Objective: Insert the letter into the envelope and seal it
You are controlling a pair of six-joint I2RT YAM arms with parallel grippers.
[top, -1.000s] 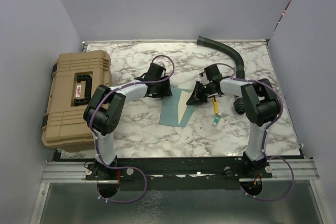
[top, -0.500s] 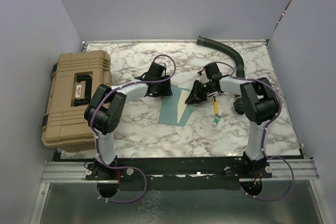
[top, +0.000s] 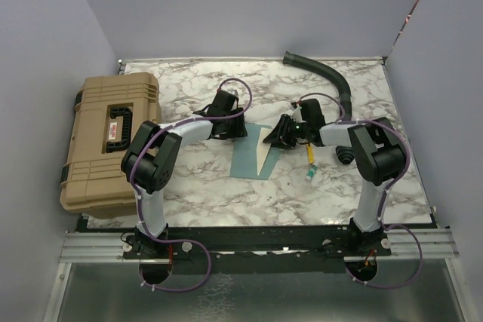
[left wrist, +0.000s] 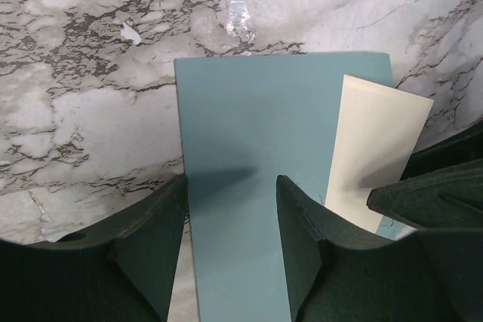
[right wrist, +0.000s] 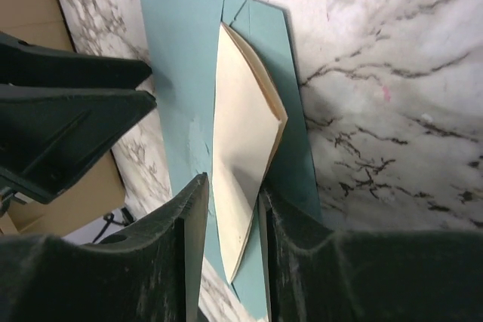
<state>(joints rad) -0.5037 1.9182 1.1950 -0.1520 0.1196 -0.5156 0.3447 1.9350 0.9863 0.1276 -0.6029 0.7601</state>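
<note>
The teal envelope (top: 246,162) lies flat on the marble table, and the tan letter (top: 268,154) rests on its right half, bowed up a little (right wrist: 241,111). My right gripper (top: 276,139) is at the letter's far right corner, open, with the sheet's edge loose between its jaws (right wrist: 232,186). Over the envelope's far edge my left gripper (top: 229,132) stands open, its fingers straddling the left part of the envelope (left wrist: 249,148) near its long edge (left wrist: 231,185). The letter (left wrist: 373,148) also shows in the left wrist view, to the right.
A tan toolbox (top: 109,141) sits off the table's left edge. A black hose (top: 324,73) curves along the back right. A yellow pen (top: 309,152), a small green item (top: 309,174) and a black part (top: 343,154) lie right of the envelope.
My right gripper's jaws have opened from shut, and the letter now lies loose between them. The right wrist has shifted slightly to the right and toward the front. The left arm has not moved.
</note>
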